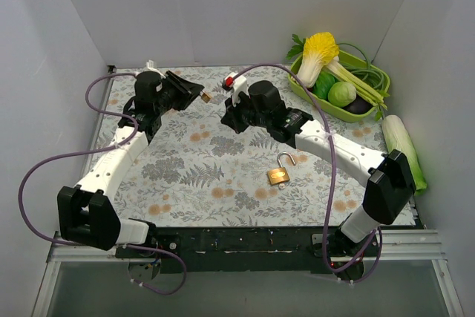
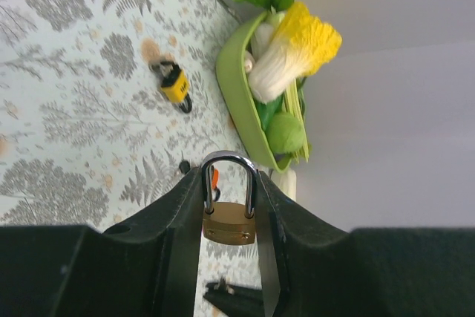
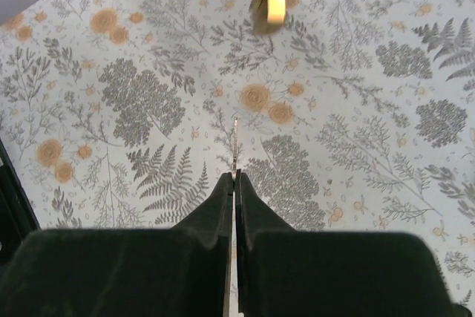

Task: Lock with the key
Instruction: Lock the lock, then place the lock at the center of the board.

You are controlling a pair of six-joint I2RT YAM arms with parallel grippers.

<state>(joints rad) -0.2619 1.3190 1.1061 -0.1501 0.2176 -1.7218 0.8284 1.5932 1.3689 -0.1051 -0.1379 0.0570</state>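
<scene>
Left jaws tight on a padlock (image 2: 228,224), right jaws on an edge-on key (image 3: 235,146), open mat (image 1: 185,172) between.

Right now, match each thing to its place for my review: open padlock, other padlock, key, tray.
1 open padlock
2 other padlock
3 key
4 tray

a in the left gripper
b far right of the table
c loose on the table
d in the right gripper

Pairs: 1-c, 2-a, 3-d, 4-b
</scene>
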